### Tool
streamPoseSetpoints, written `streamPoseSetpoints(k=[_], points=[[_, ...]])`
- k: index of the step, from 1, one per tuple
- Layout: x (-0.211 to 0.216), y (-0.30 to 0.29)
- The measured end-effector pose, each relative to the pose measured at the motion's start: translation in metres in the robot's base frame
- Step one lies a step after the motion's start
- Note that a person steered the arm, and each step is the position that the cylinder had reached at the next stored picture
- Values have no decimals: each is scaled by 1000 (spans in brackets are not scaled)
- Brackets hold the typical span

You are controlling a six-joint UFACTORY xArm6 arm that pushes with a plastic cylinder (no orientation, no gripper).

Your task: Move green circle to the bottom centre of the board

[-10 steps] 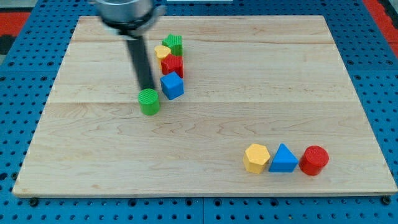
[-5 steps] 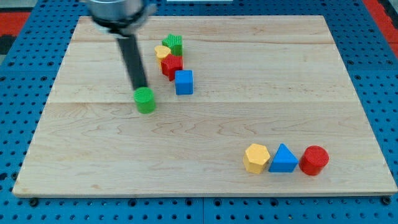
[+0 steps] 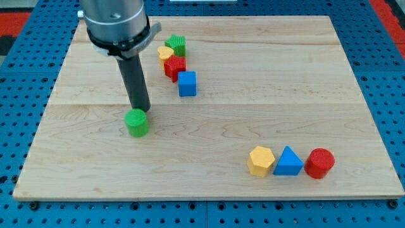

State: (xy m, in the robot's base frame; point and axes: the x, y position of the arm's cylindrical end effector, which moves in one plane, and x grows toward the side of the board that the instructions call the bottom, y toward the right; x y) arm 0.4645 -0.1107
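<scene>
Green circle (image 3: 137, 123) touches my tip (image 3: 140, 111) on its lower-left side; the bare rod grasps nothing; the table's (image 3: 266, 82) bottom centre lies rightward and lower.

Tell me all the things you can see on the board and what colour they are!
Wooden board: one, pale wood, fills most of the view, lying on a blue pegboard table.
Green circle block: one, green, left of centre, alone.
Green star-like block: one, green, top of the cluster near the view's top.
Yellow heart-like block: one, yellow, beside that green block.
Red star-like block: one, red, just below those two.
Blue cube: one, blue, below the red block.
Yellow hexagon block: one, yellow, bottom right, leftmost in a row.
Blue triangle block: one, blue, middle of the row.
Red cylinder block: one, red, right end.
My tip: one, dark rod, at the green circle's upper edge.
</scene>
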Motion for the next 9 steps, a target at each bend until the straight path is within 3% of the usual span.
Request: streamPoseSetpoints(k=[2, 3, 5, 8, 9], points=[[23, -48], [32, 28], [43, 0], [70, 99], [101, 35]])
